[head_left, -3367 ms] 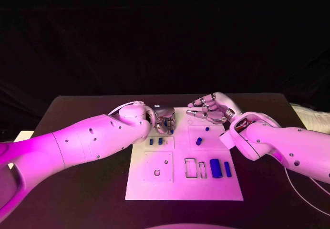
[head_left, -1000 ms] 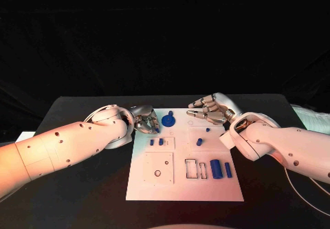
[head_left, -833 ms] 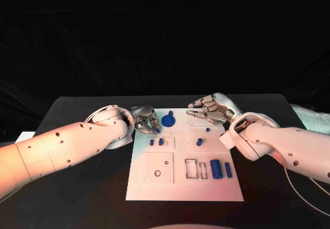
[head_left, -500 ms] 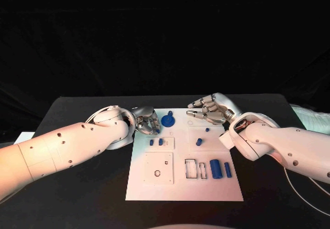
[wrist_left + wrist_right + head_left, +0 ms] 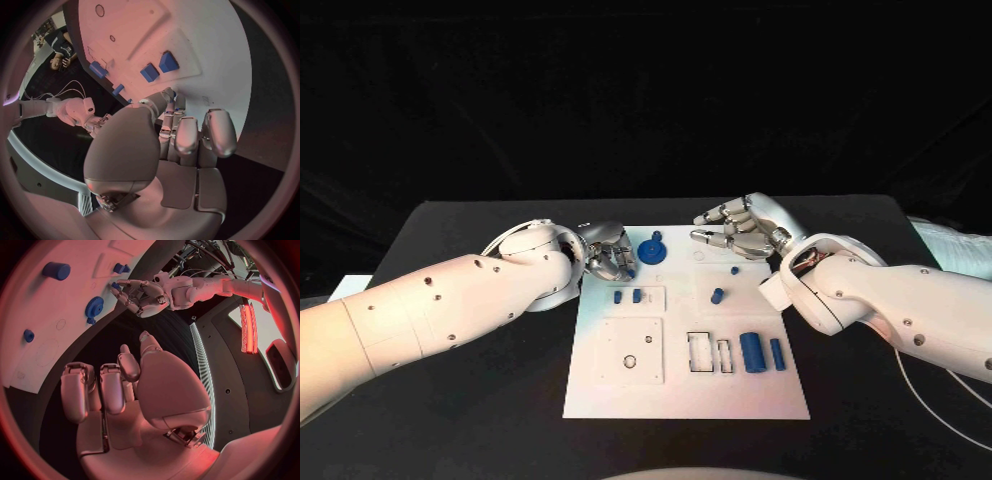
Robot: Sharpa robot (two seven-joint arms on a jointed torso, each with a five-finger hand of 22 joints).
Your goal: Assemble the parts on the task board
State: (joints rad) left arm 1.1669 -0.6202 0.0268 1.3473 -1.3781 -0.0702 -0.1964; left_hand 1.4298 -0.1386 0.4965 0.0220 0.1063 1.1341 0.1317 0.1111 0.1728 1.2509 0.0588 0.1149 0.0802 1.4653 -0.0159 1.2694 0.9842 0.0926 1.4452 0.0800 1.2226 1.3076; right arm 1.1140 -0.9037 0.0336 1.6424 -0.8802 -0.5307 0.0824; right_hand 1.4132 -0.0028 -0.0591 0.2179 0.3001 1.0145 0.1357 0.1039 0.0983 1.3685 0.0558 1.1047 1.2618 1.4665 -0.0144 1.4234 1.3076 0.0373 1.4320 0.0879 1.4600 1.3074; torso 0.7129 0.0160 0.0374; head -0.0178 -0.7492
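The left hand [image 5: 607, 256] is at the far left corner of the task board [image 5: 687, 395], just beside the blue gear [image 5: 655, 249]. Its fingers are curled in and hold a small blue part; whether a fingertip touches the gear, I cannot tell. The right hand [image 5: 741, 228] hovers above the far edge of the board with fingers also curled and nothing in them. Other blue parts [image 5: 762, 352] lie on the board, on the black counter [image 5: 473, 400].

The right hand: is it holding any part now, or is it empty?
Empty. The right hand hovers over the far edge of the task board, its fingers curled loosely with nothing between them in the right wrist view.
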